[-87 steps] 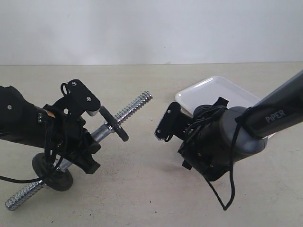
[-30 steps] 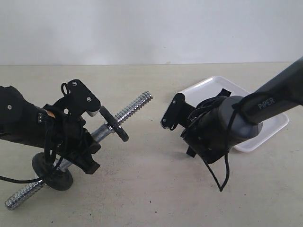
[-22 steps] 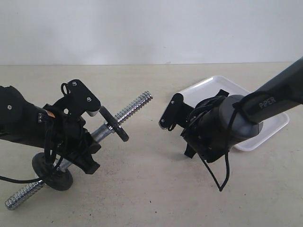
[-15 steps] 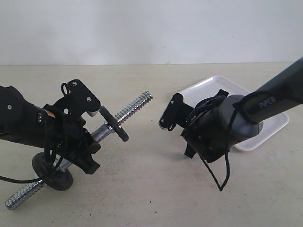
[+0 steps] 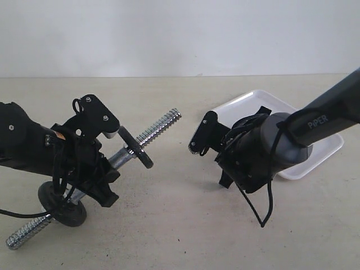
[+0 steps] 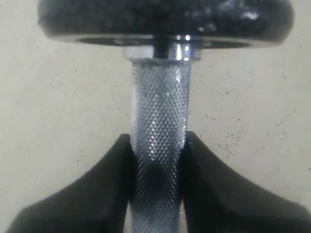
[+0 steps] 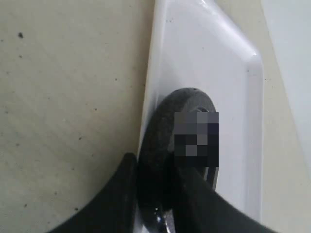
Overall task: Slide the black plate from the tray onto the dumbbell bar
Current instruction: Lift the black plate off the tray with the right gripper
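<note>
My left gripper (image 5: 109,160) (image 6: 158,141) is shut on the knurled middle of the dumbbell bar (image 5: 160,125) (image 6: 159,97) and holds it tilted, threaded end up and to the right. One black disc (image 5: 138,148) (image 6: 165,19) sits on the bar just beyond the fingers, and another (image 5: 62,205) sits near its lower end. My right gripper (image 5: 203,134) (image 7: 158,171) is shut on the black plate (image 7: 163,128), held edge-on at the left edge of the white tray (image 5: 318,147) (image 7: 214,63). In the exterior view the fingers mostly hide the plate. A gap separates it from the bar's free end.
The bar's lower threaded end (image 5: 22,238) lies close to the beige table. A black cable (image 5: 261,216) hangs under the right arm. A pale wall (image 5: 180,34) closes the back.
Since the earliest frame the right arm has risen and uncovered more of the tray. Over the last second its gripper closed on the plate. The left arm and bar have not moved.
</note>
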